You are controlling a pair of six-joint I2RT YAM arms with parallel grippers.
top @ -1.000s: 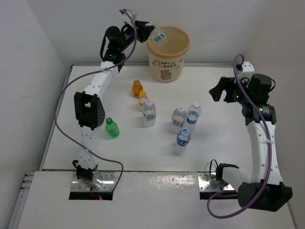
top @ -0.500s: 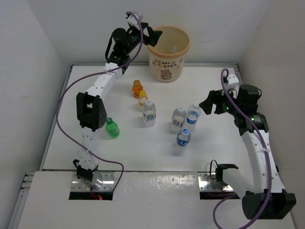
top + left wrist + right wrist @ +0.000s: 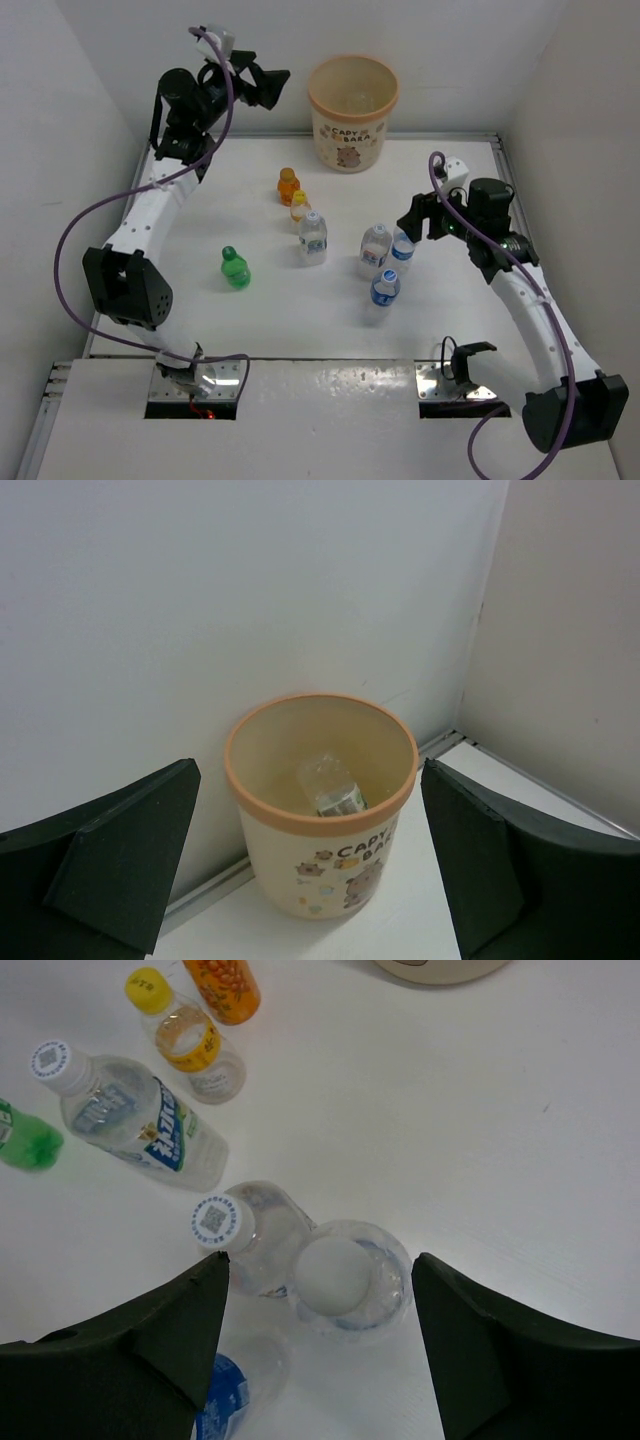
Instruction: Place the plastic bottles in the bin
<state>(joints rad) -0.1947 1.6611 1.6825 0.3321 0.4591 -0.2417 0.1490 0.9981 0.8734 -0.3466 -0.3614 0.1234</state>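
the left tool (image 3: 262,88) hangs high to the left of the bin (image 3: 350,135), facing it, fingers spread wide with nothing between them. the bin stands at the far edge of the worktop (image 3: 280,310) by the wall (image 3: 450,60), and the left wrist view shows a binned bottle (image 3: 332,785) lying on its bottom. seven bottles stand on the worktop nearer than the bin: the orange bottle (image 3: 288,186) with the yellow-capped bottle (image 3: 299,210) just near of it, then the labelled bottle (image 3: 313,238); the green bottle (image 3: 235,268) stands apart to the left. right of centre a white-capped bottle (image 3: 375,248) touches the rightmost bottle (image 3: 402,252), with the blue-capped bottle (image 3: 384,290) just nearer. the right tool (image 3: 320,1265) is over the rightmost bottle, fingers wide apart on either side of its white cap and gripping nothing; how far down they reach cannot be told.
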